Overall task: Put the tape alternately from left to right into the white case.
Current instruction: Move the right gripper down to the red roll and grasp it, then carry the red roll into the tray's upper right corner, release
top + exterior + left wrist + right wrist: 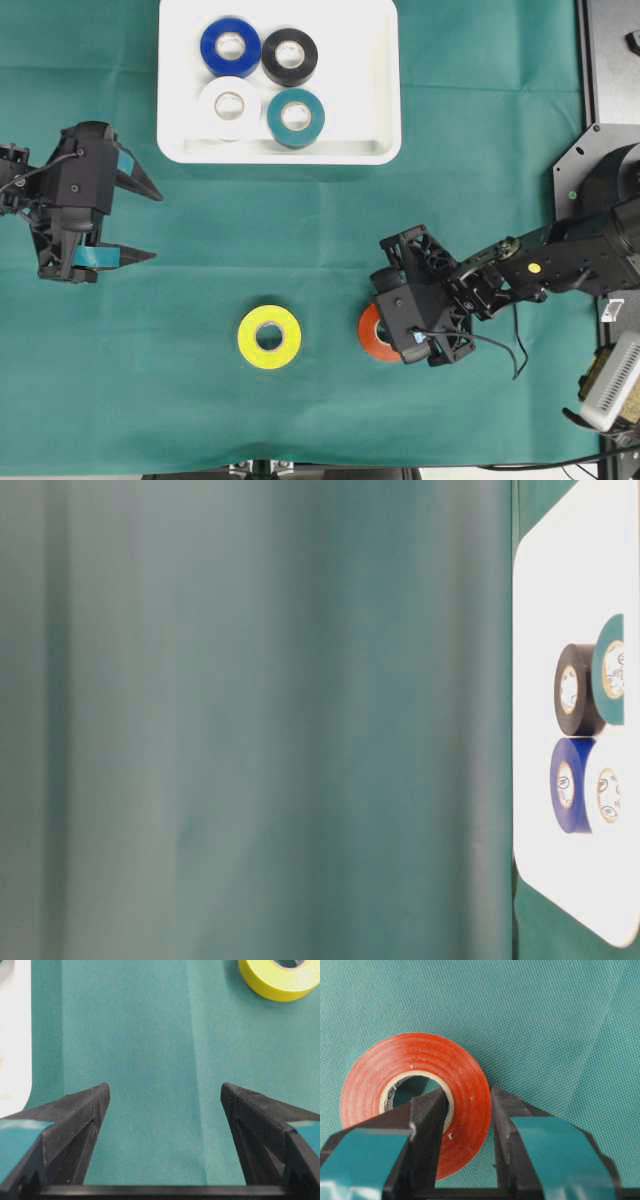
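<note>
Green cloth (300, 230) covers the table, with the white case (380, 60) at the top holding blue (230, 46), black (290, 56), white (229, 105) and teal rolls (296, 117). Left gripper (145, 225) hangs spread apart, empty. Right gripper (467, 1110) clamps the red-orange roll's (415, 1057) wall, beside the yellow roll (269, 337).
</note>
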{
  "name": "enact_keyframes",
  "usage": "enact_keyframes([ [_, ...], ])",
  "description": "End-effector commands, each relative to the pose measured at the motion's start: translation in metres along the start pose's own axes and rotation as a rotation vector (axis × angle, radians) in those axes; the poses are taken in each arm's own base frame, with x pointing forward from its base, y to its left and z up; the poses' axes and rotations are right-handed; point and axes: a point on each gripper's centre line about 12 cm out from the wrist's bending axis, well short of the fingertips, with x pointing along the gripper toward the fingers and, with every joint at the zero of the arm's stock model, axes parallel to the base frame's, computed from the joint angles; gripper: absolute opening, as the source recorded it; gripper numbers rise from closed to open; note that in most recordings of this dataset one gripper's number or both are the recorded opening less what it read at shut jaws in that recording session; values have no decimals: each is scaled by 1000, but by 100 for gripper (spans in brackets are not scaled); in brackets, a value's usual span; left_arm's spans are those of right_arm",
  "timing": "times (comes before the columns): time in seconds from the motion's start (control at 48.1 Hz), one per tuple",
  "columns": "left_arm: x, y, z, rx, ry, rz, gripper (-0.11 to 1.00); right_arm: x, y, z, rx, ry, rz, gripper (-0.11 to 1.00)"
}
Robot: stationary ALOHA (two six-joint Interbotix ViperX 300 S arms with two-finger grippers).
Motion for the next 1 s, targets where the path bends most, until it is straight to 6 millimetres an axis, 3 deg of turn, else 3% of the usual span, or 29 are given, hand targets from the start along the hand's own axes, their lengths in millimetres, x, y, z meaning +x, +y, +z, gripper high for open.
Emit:
enact_keyframes([
  [0.0, -2, 0, 6, -4, -23, 0, 47, -5, 3, 13, 2, -44, 12, 24],
  [0.395, -2, 0, 8, -4, -28, -1, 47, -51, 8, 40, 1, -201, 44, 24],
  [0.644, -2, 0, 7, -4, -26, -1, 47, -56, 6, 42, 5, -217, 41, 24],
  [0.852, -2, 0, 8, -4, -28, -1, 47, -57, -13, 46, 38, -223, -2, 24],
  [0.977, -2, 0, 7, -4, -25, 0, 47, -57, -37, 47, 78, -205, -65, 24],
])
